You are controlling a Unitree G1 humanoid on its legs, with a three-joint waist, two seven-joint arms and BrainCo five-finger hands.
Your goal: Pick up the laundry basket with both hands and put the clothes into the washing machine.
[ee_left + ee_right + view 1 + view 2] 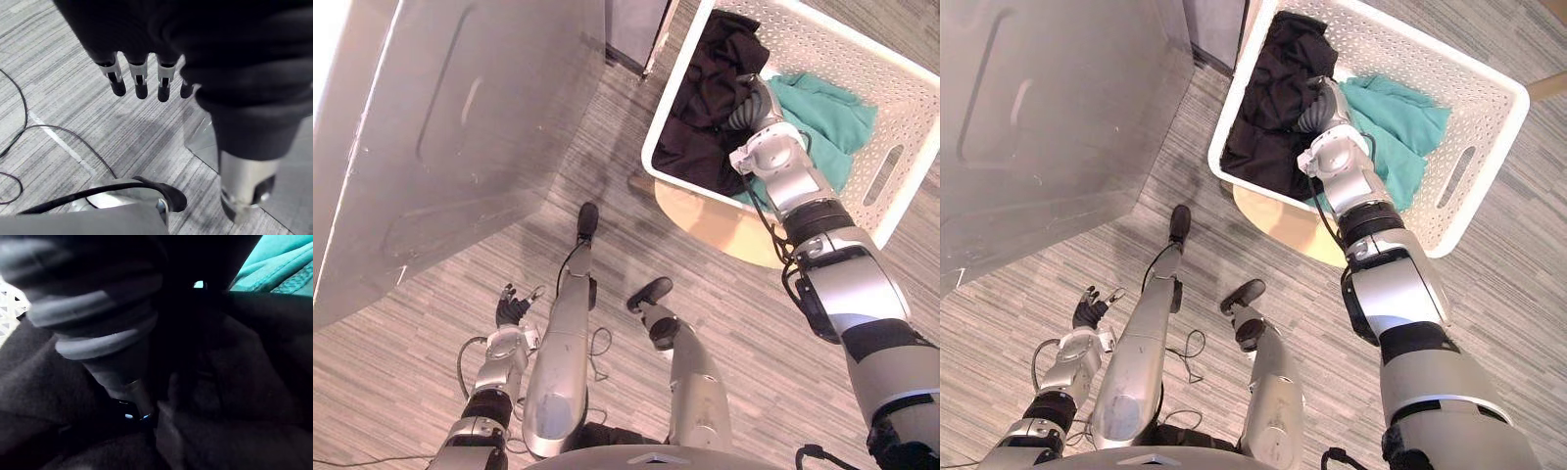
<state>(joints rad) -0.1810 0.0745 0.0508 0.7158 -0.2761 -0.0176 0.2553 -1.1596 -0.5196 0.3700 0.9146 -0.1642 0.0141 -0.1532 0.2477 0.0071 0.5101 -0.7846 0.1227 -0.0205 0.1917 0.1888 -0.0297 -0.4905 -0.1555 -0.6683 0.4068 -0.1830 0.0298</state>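
Observation:
A white perforated laundry basket (1498, 108) stands on a round wooden top (724, 223) ahead and to my right. Inside it a black garment (710, 83) lies on the left and a teal garment (834, 117) on the right. My right hand (754, 103) reaches down into the basket between the two garments. In the right wrist view its dark cover (98, 308) is pressed into the black cloth (234, 382), which hides the fingers, with teal cloth (279, 259) beside it. My left hand (512, 308) hangs low at my left side over the floor, its fingers (139, 81) straight and holding nothing.
A large grey appliance (440, 127) with a flat panel takes up the left side. A dark upright panel (631, 29) stands behind, just left of the basket. Striped grey carpet (607, 166) runs between the appliance and the basket.

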